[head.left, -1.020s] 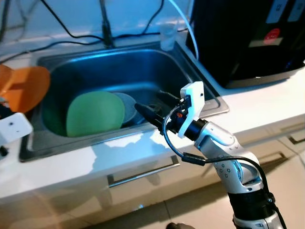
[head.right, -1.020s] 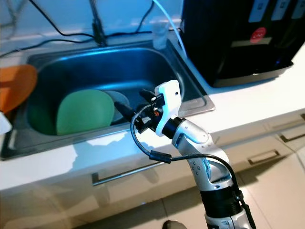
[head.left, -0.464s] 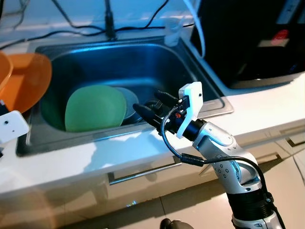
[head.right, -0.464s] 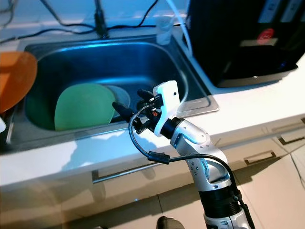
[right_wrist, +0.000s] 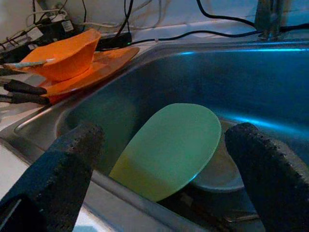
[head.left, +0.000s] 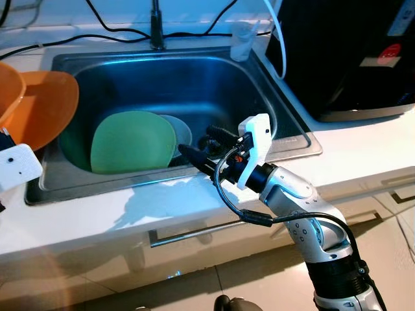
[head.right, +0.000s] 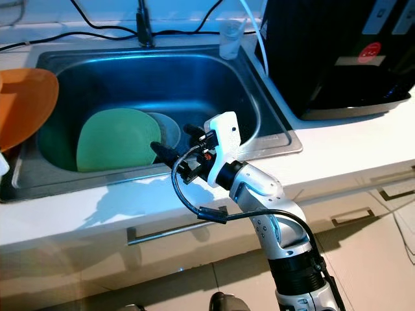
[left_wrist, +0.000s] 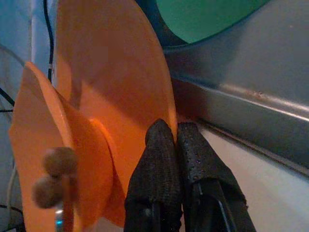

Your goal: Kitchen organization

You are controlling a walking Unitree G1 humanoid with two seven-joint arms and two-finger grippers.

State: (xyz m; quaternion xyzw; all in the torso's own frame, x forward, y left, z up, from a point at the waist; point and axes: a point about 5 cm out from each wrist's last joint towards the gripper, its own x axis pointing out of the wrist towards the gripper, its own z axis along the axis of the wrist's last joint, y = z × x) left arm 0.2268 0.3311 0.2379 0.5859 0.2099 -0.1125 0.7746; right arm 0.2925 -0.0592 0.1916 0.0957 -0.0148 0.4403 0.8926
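A green plate (head.left: 133, 141) leans inside the steel sink (head.left: 279, 103), partly over a grey dish (head.left: 182, 129). My right gripper (head.left: 196, 139) hangs open above the sink's front rim, just right of the green plate; in the right wrist view its fingers (right_wrist: 58, 174) stand wide apart on either side of the green plate (right_wrist: 169, 145). An orange plate (head.left: 47, 107) and an orange bowl (head.left: 5, 87) rest at the sink's left edge. My left gripper (left_wrist: 175, 140) is shut, its tips at the orange plate's (left_wrist: 111, 72) rim. Its white wrist housing (head.left: 18, 165) shows at the far left.
A large black appliance (head.left: 350, 52) stands on the counter right of the sink. A faucet (head.left: 155, 29), a clear cup (head.left: 241, 40) and black cables line the back. In the right wrist view, the black fingers of my left gripper are beside the orange bowl (right_wrist: 65, 55). A drawer handle (head.left: 194, 232) runs below the counter.
The camera has shifted, bringing more of the orange dishes into view. My right gripper has edged slightly nearer the green plate and stays open.
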